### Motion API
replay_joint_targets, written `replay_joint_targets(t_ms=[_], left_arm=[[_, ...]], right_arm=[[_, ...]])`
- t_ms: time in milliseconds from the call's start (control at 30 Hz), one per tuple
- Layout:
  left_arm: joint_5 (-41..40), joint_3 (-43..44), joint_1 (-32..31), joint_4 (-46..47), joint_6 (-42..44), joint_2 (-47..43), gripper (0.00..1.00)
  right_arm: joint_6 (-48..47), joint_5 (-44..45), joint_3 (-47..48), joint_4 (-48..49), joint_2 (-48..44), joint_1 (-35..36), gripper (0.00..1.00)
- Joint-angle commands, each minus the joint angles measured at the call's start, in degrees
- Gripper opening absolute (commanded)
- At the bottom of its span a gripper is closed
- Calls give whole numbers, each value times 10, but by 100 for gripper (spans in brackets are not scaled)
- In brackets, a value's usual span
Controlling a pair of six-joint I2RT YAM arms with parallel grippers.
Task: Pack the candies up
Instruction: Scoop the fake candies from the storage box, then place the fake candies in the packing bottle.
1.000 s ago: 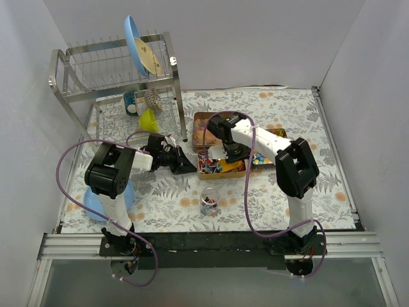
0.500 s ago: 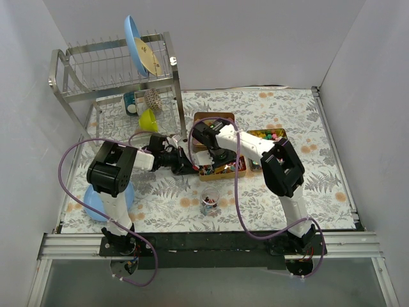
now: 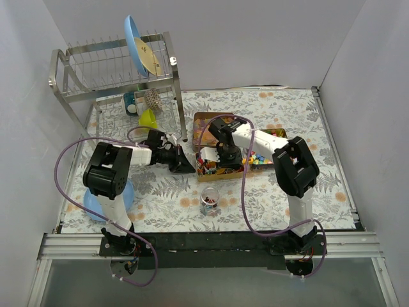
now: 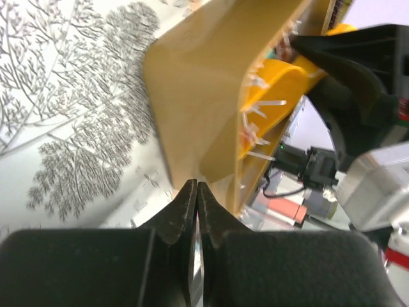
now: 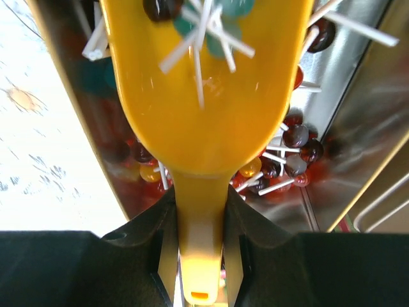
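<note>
Separate open gold tins hold the candies (image 3: 258, 157). My right gripper (image 3: 227, 153) is shut on the handle of an orange scoop (image 5: 204, 96) over the right part of the front tin. In the right wrist view (image 5: 200, 211) the scoop carries a few small round sweets on white sticks (image 5: 206, 18). More dark red and orange ones (image 5: 289, 137) lie on the tin's floor below. My left gripper (image 3: 177, 160) is shut and empty. Its tips (image 4: 196, 187) are at the tin's near left wall (image 4: 198, 83), with the scoop (image 4: 281, 83) showing over the rim.
A small clear jar (image 3: 209, 200) with some candies stands on the floral cloth in front of the tins. A steel dish rack (image 3: 115, 70) with a blue plate (image 3: 135, 41) and a yellow cup (image 3: 148, 118) stands at the back left. A blue bowl (image 3: 96, 203) lies by the left arm's base.
My right gripper swung left with the scoop across the front tin, then came back right to the tin's right part. My left gripper stayed at the tin's left end.
</note>
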Motion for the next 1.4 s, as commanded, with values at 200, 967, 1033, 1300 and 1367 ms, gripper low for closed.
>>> replay_joint_targets(t_ms=[200,967,1033,1300,1367], left_arm=[[59,49,55,-199,148,-93,2],[51,26,79,-239,224,-161,8],[51,29,80,-243,230,-164,10],[47,21,83,-223,223,-153,19],[48,26,82,-226,223,-150,20]], right_arm=[[13,-122,-82,126,-70,-20,1],[49,-287,-245,202,-237,-133,1],[43,-295,-255,209,-268,-137,1],[38,-347,-296,211,-331,-170,1],[43,-364,-303,203,-343,-173,1]])
